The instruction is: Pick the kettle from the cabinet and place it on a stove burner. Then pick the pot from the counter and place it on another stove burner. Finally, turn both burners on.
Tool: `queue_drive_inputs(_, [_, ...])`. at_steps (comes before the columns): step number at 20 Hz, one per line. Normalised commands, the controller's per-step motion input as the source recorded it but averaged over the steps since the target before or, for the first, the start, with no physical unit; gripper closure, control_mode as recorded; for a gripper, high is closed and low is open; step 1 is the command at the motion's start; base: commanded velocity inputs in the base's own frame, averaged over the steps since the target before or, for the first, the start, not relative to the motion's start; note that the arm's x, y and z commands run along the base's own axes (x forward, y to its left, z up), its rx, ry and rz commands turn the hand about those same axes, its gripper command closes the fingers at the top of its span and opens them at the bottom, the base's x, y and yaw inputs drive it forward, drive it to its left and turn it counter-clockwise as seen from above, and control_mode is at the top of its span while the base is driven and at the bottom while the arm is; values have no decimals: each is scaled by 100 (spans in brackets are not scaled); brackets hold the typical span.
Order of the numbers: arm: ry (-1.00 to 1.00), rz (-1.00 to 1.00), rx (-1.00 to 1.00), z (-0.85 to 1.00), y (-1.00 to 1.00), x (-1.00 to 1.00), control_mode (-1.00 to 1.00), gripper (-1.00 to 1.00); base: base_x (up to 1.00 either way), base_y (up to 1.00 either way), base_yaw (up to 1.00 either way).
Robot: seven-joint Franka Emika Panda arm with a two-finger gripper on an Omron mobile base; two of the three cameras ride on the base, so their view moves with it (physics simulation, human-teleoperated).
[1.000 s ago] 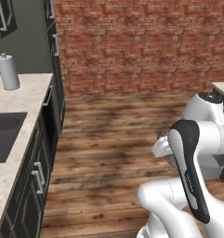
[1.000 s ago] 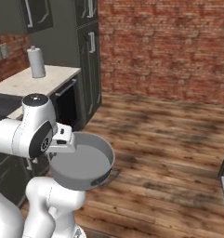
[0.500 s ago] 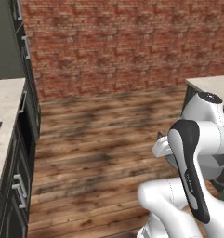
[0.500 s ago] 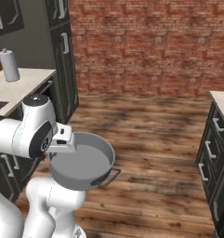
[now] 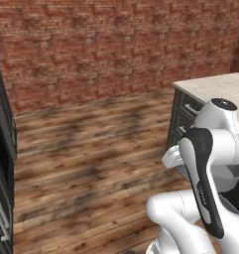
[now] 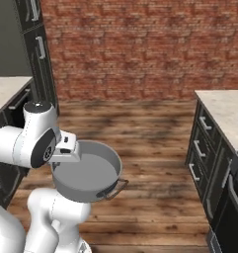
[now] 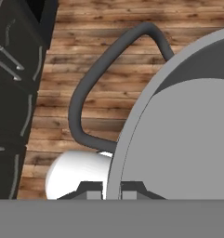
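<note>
One table (image 6: 224, 111) with beige stone top stands at the right of the right base view, a dark oven front below its near end (the range, I judge, so the burners lie to the right of the carried load). One pot (image 6: 86, 170) hangs over the wooden floor, well apart from that table. One tool (image 7: 111, 189), nearly closed, pinches the pot's rim, loop handle beyond.

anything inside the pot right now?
Nothing visible: the pot shows a bare grey bottom. The near inner wall, by the claw shut on its rim, is hidden.
</note>
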Motion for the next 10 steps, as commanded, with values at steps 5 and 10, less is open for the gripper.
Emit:
queue_drive_inputs(5, [0, 0, 0, 0, 0, 0, 100, 100, 29, -8, -30])
queue_drive_inputs(10, [0, 0, 0, 0, 0, 0, 100, 100, 39, 0, -32])
